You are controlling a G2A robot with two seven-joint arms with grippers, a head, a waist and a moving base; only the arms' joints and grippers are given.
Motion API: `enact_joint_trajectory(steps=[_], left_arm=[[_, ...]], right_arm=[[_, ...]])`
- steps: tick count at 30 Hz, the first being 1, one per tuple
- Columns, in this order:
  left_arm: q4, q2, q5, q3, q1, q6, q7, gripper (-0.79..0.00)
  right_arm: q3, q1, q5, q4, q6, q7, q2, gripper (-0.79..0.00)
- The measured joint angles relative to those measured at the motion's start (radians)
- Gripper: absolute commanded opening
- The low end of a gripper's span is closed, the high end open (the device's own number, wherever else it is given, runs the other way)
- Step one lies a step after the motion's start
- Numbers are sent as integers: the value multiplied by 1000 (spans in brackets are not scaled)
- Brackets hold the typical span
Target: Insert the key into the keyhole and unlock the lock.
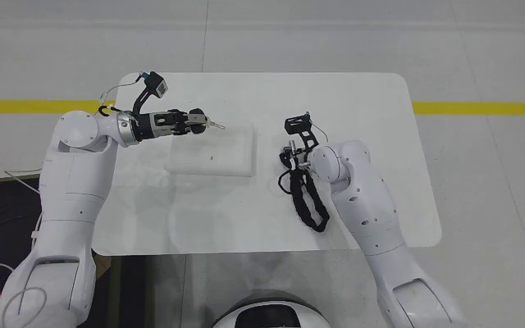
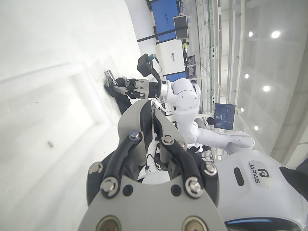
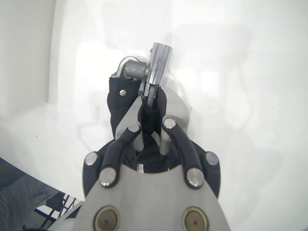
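Observation:
My left gripper [image 1: 199, 121] hovers over the far left edge of the white pad and is shut on a small metal key [image 1: 216, 125]. The key's thin edge [image 2: 152, 116] shows between the left gripper's [image 2: 152, 118] pads. My right gripper [image 1: 287, 156] sits just right of the pad, shut on the lock. The lock is a silver cylinder [image 3: 160, 63] with a curved shackle end [image 3: 127, 67] on a cable in a black fabric sleeve [image 1: 309, 201]. The right gripper [image 3: 147, 97] pinches the sleeve right behind the cylinder. From the left wrist view, the lock [image 2: 109, 75] points toward the pad.
A white rectangular foam pad [image 1: 212, 152] lies mid-table between the arms, with a tiny speck [image 2: 50, 144] on it. The black sleeve trails toward the table's near edge. The white table [image 1: 369, 98] has rounded corners.

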Motion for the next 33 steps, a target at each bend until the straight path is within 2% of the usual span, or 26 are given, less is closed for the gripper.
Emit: enact_joint_trajectory(steps=[3, 7, 11, 14, 18, 22, 24, 25, 29, 33], left_arm=[[0, 0, 0, 0, 0, 0, 0, -785], [0, 0, 0, 0, 0, 0, 0, -785], [0, 0, 0, 0, 0, 0, 0, -785], [0, 0, 0, 0, 0, 0, 0, -785], [0, 0, 0, 0, 0, 0, 0, -785], [0, 0, 0, 0, 0, 0, 0, -785], [0, 0, 0, 0, 0, 0, 0, -785], [0, 0, 0, 0, 0, 0, 0, -785], [0, 0, 0, 0, 0, 0, 0, -785], [0, 0, 0, 0, 0, 0, 0, -785]], right_arm=[[24, -1, -6, -9, -8, 12, -2, -785], [96, -20, 20, -96, -47, 43, 4, -785], [181, -67, 111, -236, -117, 83, 15, -785], [223, -89, 216, -285, -168, 123, 23, -785], [182, -90, 137, -270, -199, 116, 27, -785], [103, -65, 16, -176, -161, 118, 18, -785], [75, -41, 9, -116, -131, 126, 10, -699], [64, -22, 25, -78, -118, 133, 4, -493], [67, 30, 69, -2, -105, 159, -7, -449], [84, 55, 68, 7, -117, 215, -8, -486]])
